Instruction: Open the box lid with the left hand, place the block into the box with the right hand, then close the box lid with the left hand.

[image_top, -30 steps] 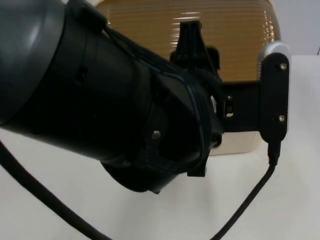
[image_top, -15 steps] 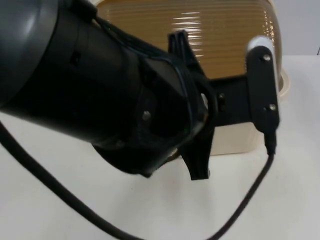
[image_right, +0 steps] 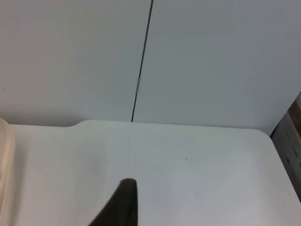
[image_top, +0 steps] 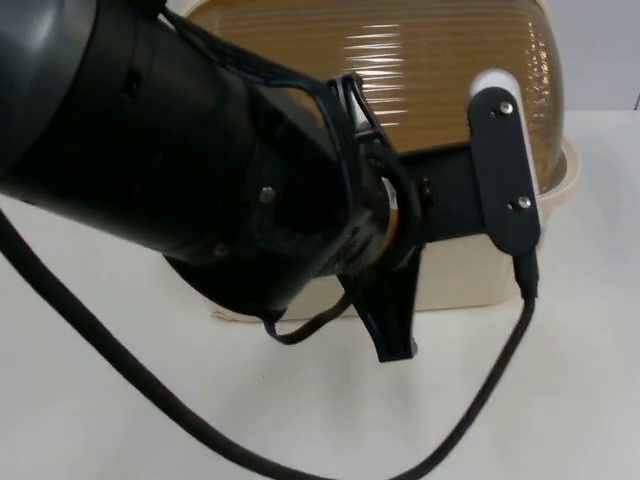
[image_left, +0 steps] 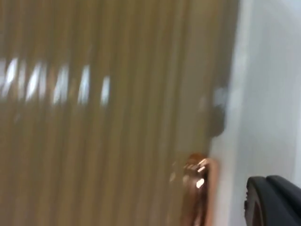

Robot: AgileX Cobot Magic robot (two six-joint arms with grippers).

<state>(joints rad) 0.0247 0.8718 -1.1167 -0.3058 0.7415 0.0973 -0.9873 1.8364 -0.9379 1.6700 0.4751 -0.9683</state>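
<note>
The left arm [image_top: 180, 170] is seen very close in the top view, lying across the near side of the box. The box [image_top: 470, 280] stands on the white tabletop [image_top: 560, 400], towards the far side, with a cream base and a ribbed amber translucent lid [image_top: 430, 80] domed over it. The lid appears to sit on the base along the right rim.

The left pincer [image_top: 385, 330] is held at the box's near wall; one black finger [image_top: 390, 320] is seen pointing down in front of the cream base. Whether the left pincer is wide or narrow cannot be told. In the left wrist view the ribbed amber lid surface [image_left: 108, 113] is recorded close up, with a copper-coloured shiny fitting [image_left: 197, 183] at its edge beside the white tabletop [image_left: 268, 94], and one black fingertip [image_left: 275, 202] just beside that fitting.

In the right wrist view one dark fingertip [image_right: 121, 205] of the right pincer is seen above the tabletop [image_right: 188, 169], with the grey partition wall [image_right: 211, 56] beyond and a cream edge of the box [image_right: 5, 165] at the side. The right pincer's opening cannot be told. The block cannot be located.
</note>
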